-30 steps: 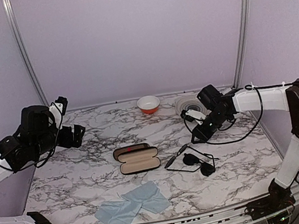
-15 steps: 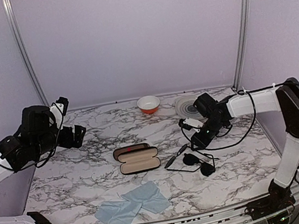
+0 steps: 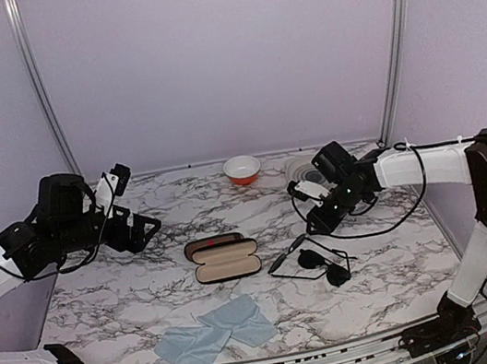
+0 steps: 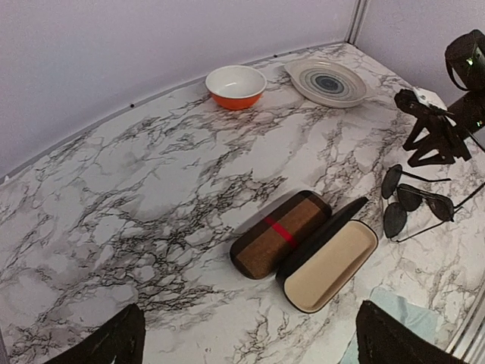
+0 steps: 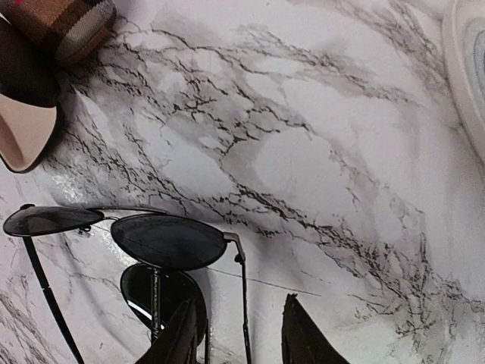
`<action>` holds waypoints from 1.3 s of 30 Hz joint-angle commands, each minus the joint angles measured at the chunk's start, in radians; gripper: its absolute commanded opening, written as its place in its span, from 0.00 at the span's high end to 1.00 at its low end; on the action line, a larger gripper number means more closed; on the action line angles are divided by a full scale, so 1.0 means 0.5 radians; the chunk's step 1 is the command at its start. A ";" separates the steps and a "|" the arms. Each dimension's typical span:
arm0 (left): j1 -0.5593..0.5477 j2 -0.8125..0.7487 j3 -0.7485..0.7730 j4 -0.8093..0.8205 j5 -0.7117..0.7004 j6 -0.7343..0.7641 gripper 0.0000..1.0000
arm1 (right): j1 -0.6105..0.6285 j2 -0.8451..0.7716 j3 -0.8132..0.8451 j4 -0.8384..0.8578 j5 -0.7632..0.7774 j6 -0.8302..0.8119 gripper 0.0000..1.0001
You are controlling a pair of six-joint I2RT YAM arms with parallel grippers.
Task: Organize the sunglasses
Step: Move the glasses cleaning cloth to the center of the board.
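Note:
The sunglasses [image 3: 317, 258] lie unfolded on the marble table, right of centre, with thin black wire rims and dark lenses [image 5: 167, 241]. My right gripper [image 3: 312, 224] hovers just behind them, tilted down. In the right wrist view its fingers [image 5: 182, 337] stand partly apart, and one slim temple arm lies on the table in the gap below them, with no contact. My left gripper [image 3: 137, 225] hangs wide open above the left part of the table, holding nothing. Its view takes in the sunglasses [image 4: 413, 201] at the far right.
A shut brown plaid case [image 3: 214, 243] with a red stripe lies beside an open black case [image 3: 227, 263] with a beige lining, mid-table. A light blue cloth [image 3: 214, 330] lies near the front edge. An orange bowl [image 3: 242, 169] and a white plate [image 4: 326, 80] stand at the back.
The left gripper has swung right, further over the table. The right gripper dipped toward the sunglasses, then drew back slightly. The sunglasses have not moved.

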 commanded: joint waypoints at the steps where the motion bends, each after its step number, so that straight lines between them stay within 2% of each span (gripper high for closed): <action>1: -0.026 0.023 -0.047 0.104 0.459 0.035 0.04 | 0.119 -0.241 0.193 -0.016 0.164 0.097 0.62; 3: -0.068 0.037 -0.067 0.114 0.540 0.045 0.05 | 0.206 -0.292 0.244 -0.017 0.207 0.153 0.61; 6: -0.183 0.051 -0.103 0.112 0.469 0.100 0.06 | 0.398 -0.353 0.294 -0.007 0.223 0.168 0.61; 11: -0.341 0.055 -0.164 0.124 0.386 0.187 0.10 | 0.765 -0.431 0.198 0.179 0.001 0.144 0.60; 15: -0.405 0.062 -0.280 0.224 0.461 0.266 0.21 | 0.986 -0.348 0.136 0.164 -0.041 0.157 0.61; 19: -0.536 0.042 -0.428 0.259 0.530 0.392 0.22 | 1.138 -0.255 0.020 0.244 -0.094 0.233 0.61; 28: -0.592 0.024 -0.478 0.268 0.438 0.477 0.25 | 1.347 0.043 -0.070 0.266 0.058 0.333 0.65; 39: -0.592 0.026 -0.480 0.268 0.397 0.487 0.25 | 1.406 0.185 -0.122 0.218 0.195 0.363 0.66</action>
